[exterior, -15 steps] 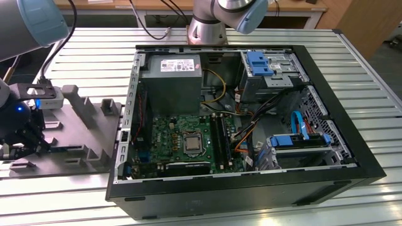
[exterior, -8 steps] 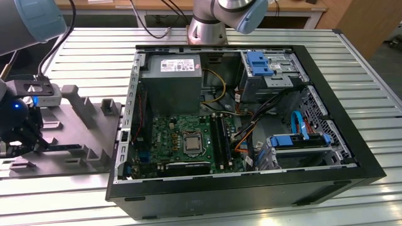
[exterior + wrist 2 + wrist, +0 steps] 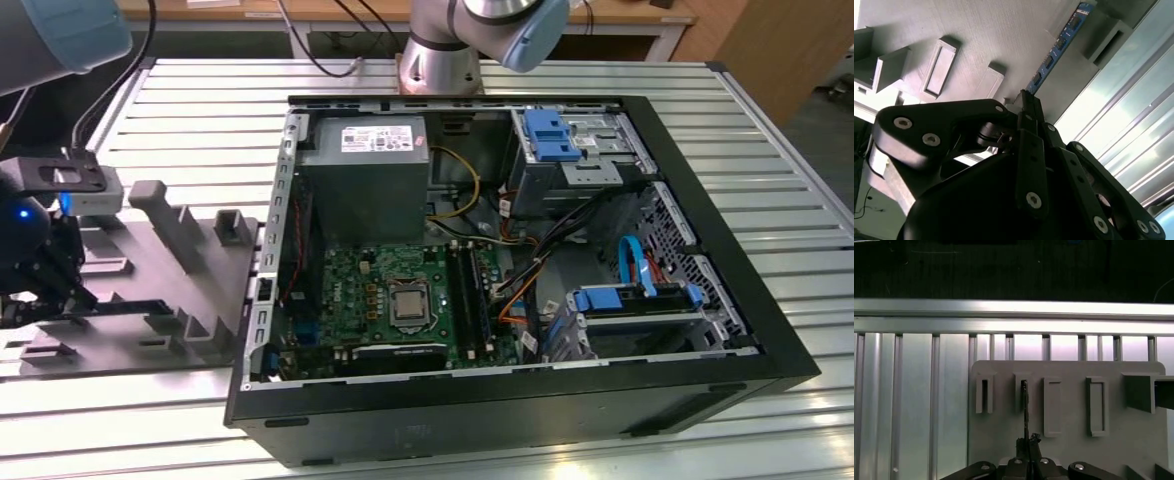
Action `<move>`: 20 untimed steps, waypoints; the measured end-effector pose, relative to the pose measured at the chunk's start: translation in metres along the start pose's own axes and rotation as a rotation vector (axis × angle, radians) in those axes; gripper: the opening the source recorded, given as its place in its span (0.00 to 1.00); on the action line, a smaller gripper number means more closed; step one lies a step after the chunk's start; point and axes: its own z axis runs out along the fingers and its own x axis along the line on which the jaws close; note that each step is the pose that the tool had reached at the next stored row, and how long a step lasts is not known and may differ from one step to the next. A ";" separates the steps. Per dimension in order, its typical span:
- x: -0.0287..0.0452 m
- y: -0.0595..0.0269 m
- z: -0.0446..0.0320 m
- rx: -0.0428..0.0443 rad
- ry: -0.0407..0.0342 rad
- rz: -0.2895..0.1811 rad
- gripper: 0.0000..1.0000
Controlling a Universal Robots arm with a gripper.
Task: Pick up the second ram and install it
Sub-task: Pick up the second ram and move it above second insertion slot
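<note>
1. At the exterior view's left I am low over the grey fixture tray (image 3: 160, 290). The tray lies on the slatted metal worktop (image 3: 200, 110), just beside the open computer case (image 3: 534, 400).
2. My jaws are closed tight, pinching one end of the second ram (image 3: 1056, 49). In the second wrist view the blue-green stick, with its row of small black chips, runs away from me across the tray's grey face.
3. In the first wrist view the second ram (image 3: 1025, 410) shows edge-on as a thin dark line. It runs from my jaws to one of the narrow upright slots in the tray (image 3: 1069, 405), with the worktop's slats (image 3: 914, 405) beyond. I cannot tell whether its lower edge sits in the tray or is already clear of it.
4. Further towards the exterior view's right, inside the case, the grey power supply (image 3: 360, 170) sits at the far end. The green motherboard (image 3: 387, 290) lies nearer the camera.
5. The long black memory slots (image 3: 467, 285) run along the motherboard's right side, well apart from me and the stick I hold.
6. At the case's right are a blue-fronted drive cage (image 3: 554, 135) and loose cables (image 3: 634, 265).
</note>
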 end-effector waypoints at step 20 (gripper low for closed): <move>-0.0023 0.0019 -0.0568 0.0044 -0.0141 -0.001 0.11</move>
